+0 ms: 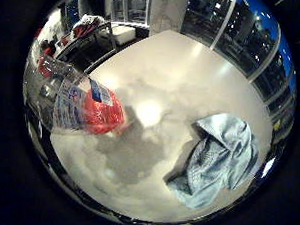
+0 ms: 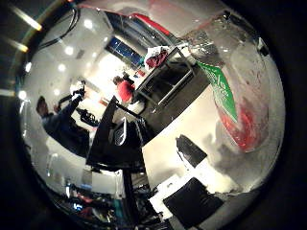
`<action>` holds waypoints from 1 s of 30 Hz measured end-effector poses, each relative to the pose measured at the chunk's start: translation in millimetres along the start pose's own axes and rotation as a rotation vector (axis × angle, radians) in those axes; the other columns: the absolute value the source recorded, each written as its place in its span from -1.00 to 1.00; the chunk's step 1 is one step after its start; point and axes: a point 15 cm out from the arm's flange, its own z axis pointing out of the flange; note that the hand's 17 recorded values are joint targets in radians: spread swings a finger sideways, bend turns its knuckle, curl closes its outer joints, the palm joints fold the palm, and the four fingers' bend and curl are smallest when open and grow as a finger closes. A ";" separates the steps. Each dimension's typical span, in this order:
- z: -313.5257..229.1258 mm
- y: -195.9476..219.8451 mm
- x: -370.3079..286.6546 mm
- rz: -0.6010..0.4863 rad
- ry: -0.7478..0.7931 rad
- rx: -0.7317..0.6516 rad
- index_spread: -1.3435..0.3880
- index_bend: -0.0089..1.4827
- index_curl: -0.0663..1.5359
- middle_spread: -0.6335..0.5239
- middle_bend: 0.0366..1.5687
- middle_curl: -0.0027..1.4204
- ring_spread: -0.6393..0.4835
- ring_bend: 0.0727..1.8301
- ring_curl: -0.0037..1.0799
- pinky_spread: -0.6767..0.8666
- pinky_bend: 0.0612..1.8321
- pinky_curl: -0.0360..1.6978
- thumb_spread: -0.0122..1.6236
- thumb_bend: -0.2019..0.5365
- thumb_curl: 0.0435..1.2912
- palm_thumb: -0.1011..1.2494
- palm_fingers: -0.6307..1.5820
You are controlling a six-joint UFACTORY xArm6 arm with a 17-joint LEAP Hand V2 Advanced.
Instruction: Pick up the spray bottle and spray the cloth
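Observation:
The spray bottle (image 1: 81,100) is clear, with a printed label and red liquid in its lower part. It stands close against the palm of my hand, on the white table (image 1: 178,76), and casts a shadow on it. In the right thumb side palm view the bottle (image 2: 235,91) fills much of the picture, and black and white parts of my hand (image 2: 187,192) reach in beside it. The light blue cloth (image 1: 218,158) lies crumpled on the table, a short way from the bottle.
Dark tables and chairs (image 2: 168,86) stand beyond the white table's edge. More furniture and red items (image 1: 86,30) are at the far side of the room, with windows (image 1: 237,34) along the wall.

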 end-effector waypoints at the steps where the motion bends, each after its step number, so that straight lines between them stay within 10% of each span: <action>1: -5.0 -4.0 -1.7 -0.003 0.002 0.009 0.00 -0.82 -0.40 0.11 -0.75 -0.51 0.35 -0.62 -0.36 0.39 -0.53 -0.18 0.27 -0.55 -0.20 0.20 -0.53; 30: -203.7 140.8 142.4 0.131 0.329 0.021 0.03 -0.74 -0.52 0.11 -0.82 -0.63 0.33 -0.71 -0.49 0.46 -0.55 -0.53 0.28 -0.52 -0.42 0.21 -0.36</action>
